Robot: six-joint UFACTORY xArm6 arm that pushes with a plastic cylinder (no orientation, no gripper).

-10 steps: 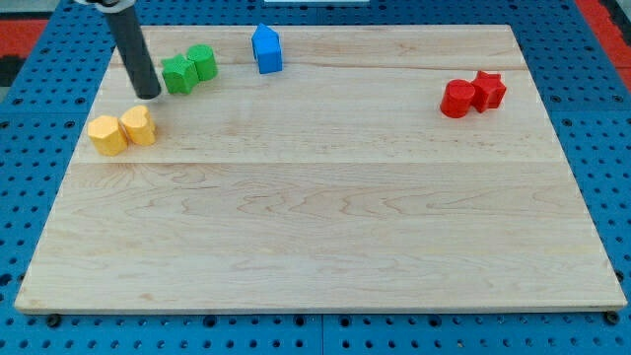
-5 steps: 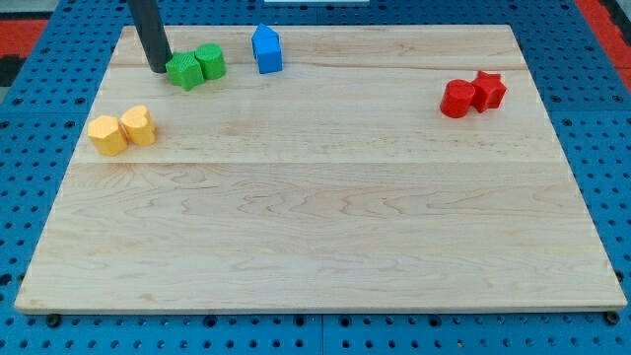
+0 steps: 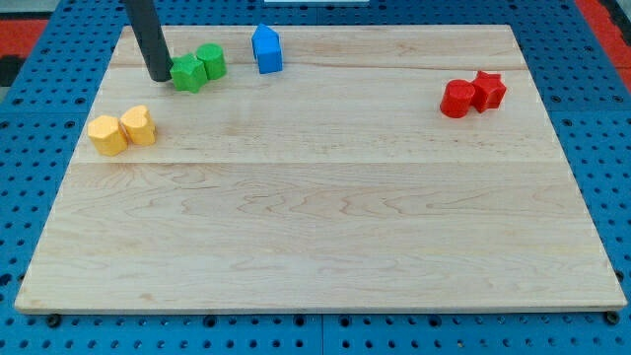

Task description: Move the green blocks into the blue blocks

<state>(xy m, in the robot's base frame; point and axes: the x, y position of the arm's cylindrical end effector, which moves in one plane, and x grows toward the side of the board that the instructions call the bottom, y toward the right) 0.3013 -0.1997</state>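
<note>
My tip [image 3: 160, 76] sitting just left of green blocks [image 3: 198, 67], maybe touching. No jaws here. Blue block [image 3: 266, 49] waiting right, gap not closed.

Rod [image 3: 146, 35] cut off by the view's top; blue blocks [image 3: 266, 48] merged, count unclear

A pale wooden board [image 3: 325, 217] lies on a blue pegboard surface [image 3: 592, 118] with red corners.
</note>
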